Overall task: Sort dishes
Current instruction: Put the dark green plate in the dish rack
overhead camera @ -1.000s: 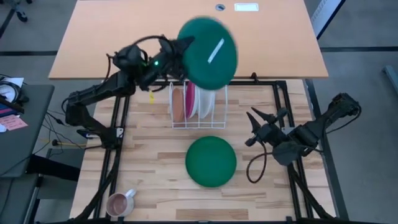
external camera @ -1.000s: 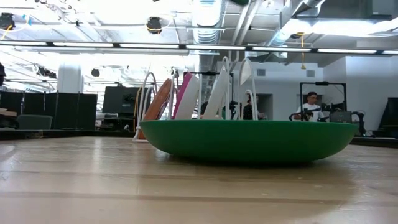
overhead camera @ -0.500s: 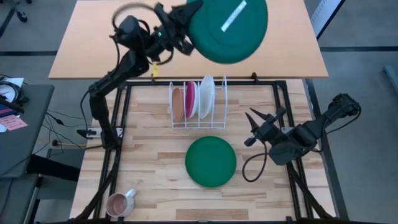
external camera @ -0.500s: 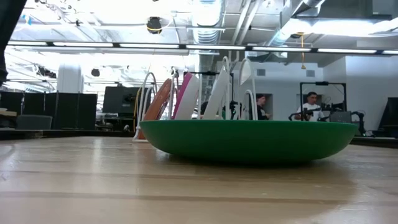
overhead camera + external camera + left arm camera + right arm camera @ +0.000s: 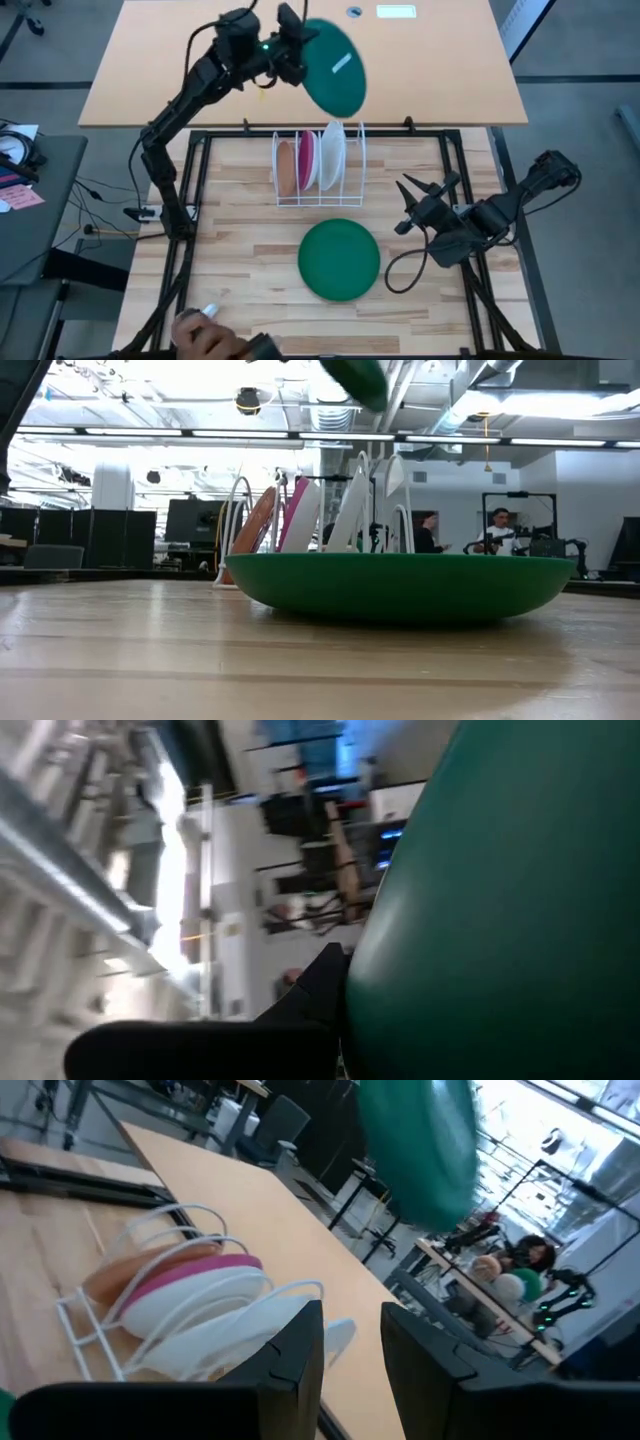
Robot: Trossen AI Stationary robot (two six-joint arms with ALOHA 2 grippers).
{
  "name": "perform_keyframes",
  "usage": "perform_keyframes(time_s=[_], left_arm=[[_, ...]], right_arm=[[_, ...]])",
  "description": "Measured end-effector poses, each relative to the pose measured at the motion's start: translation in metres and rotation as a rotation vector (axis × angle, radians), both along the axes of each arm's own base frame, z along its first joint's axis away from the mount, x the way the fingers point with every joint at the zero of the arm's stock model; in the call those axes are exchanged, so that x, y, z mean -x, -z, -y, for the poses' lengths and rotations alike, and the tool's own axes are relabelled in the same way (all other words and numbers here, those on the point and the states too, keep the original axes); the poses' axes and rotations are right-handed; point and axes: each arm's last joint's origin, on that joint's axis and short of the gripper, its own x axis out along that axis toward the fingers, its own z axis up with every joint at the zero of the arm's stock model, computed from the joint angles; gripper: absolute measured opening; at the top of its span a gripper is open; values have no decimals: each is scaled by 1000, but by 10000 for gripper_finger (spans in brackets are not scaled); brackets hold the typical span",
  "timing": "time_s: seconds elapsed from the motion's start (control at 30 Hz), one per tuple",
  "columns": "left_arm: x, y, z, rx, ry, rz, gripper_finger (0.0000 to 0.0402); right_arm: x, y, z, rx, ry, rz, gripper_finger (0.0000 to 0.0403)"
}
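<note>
The left gripper (image 5: pixel 298 50) is clamped on a green plate (image 5: pixel 333 66), held high above the rack (image 5: pixel 320 165), at 12 o'clock. The right gripper (image 5: pixel 415 195), jaws apart, waits at 3 o'clock, empty.

You are looking at a robotics lab set in an open, industrial-style workspace. Two dark robot arms are mounted on a black metal frame (image 5: pixel 455 135) around a pale wooden table (image 5: pixel 250 250). Beyond it, the level view shows an exposed ceiling with silver ducts (image 5: pixel 335 385), pipes and long strip lights (image 5: pixel 150 432). Dark monitors (image 5: pixel 190 520) line the far wall, and people (image 5: pixel 497 530) sit at benches crowded with equipment. Office chairs (image 5: pixel 280 1120) and a large plywood work desk (image 5: pixel 200 60) stand close by.
</note>
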Motion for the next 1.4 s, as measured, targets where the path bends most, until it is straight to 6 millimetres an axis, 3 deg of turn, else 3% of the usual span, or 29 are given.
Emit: perform_keyframes(time_s=[0.13,0.47,0.7,1.07,1.2,1.4], left_arm=[[-8,15,-2,87,3,-65,23],[-52,67,-16,173,-6,-252,23],[-66,82,-17,169,-23,-314,23],[-72,89,3,269,120,-352,23],[-83,99,6,289,141,-368,23],[-106,130,-1,317,144,-442,23]], right_arm=[[-1,2,7,18,30,-28,108],[-5,3,18,15,71,-53,108],[-4,4,19,25,69,-72,108],[-4,4,19,24,68,-73,108],[-4,4,19,24,68,-72,108],[-4,4,18,17,67,-64,108]])
